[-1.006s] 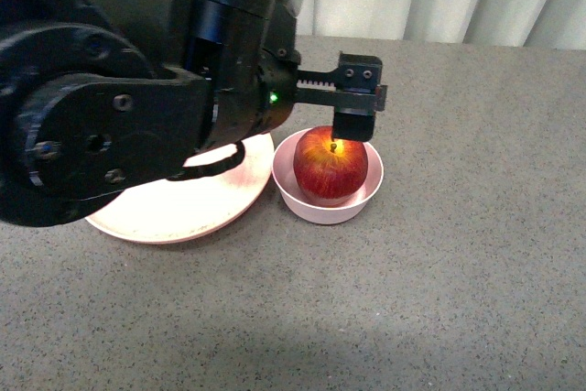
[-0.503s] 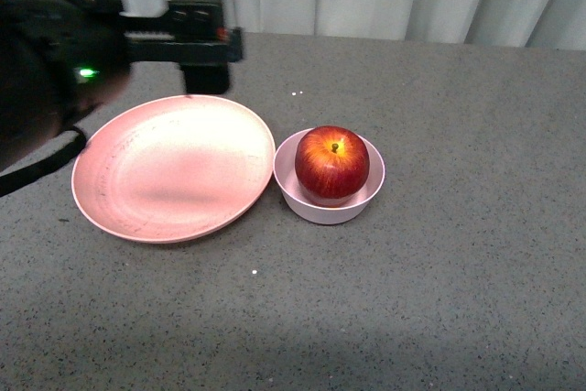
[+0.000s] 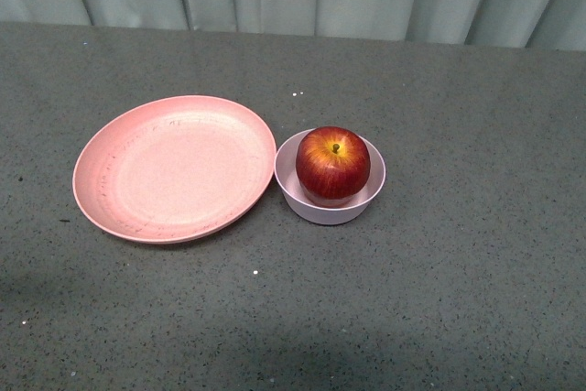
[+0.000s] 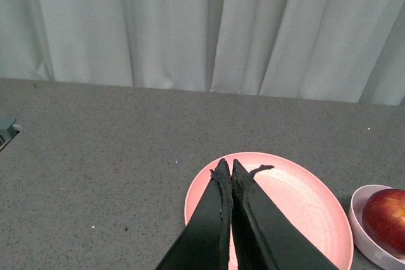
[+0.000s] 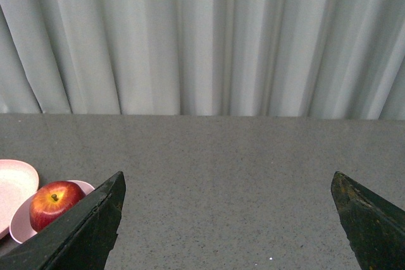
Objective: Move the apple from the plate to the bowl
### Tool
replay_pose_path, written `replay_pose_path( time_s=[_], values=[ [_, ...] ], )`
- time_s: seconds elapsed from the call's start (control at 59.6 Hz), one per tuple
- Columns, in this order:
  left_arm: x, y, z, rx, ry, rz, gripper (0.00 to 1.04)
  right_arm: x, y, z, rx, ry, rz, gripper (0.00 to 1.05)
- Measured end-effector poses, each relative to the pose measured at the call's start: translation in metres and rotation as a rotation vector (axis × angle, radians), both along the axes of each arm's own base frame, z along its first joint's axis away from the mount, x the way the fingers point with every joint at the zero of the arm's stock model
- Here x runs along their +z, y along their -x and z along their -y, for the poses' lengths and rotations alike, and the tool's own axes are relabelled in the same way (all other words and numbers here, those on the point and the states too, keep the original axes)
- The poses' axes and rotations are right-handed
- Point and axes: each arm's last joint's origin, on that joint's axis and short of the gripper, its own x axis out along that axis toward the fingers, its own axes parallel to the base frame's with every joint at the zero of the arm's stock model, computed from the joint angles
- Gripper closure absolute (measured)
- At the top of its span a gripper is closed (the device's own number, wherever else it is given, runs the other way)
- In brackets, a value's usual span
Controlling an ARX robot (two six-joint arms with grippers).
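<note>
Looking across the table, we find the apple sitting upright in the bowl, stem up, filling most of it. The plate lies bare just beside the bowl, their rims nearly touching.

Neither arm shows in the front view. From the left wrist camera we see our left pincer with its two dark fingers pressed together and holding nothing, hanging above the near edge of the plate, with the bowl and apple off to one side. From the right wrist camera our right pincer stands wide apart and empty, well clear of the bowl, which shows at the frame's edge.

We judge the transfer itself done: the fruit rests where the task wants it and nothing grips it. What remains, as we read it, is only to keep both arms clear of the bowl and bring them to rest without brushing its rim, since the apple sits high above it.
</note>
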Motion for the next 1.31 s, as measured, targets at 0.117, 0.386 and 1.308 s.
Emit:
replay_pose_path(
  time_s=[0.117, 0.386, 1.308],
  values=[
    [0.001, 0.010, -0.010, 0.012, 0.001, 0.007, 1.01, 0.000, 0.000, 0.000, 0.000, 0.000, 0.000, 0.09],
    [0.004, 0.027, -0.012, 0.010, 0.001, 0.017, 1.01, 0.000, 0.000, 0.000, 0.000, 0.000, 0.000, 0.09],
    [0.013, 0.062, -0.012, 0.010, 0.001, 0.048, 1.01, 0.000, 0.000, 0.000, 0.000, 0.000, 0.000, 0.09]
  ],
)
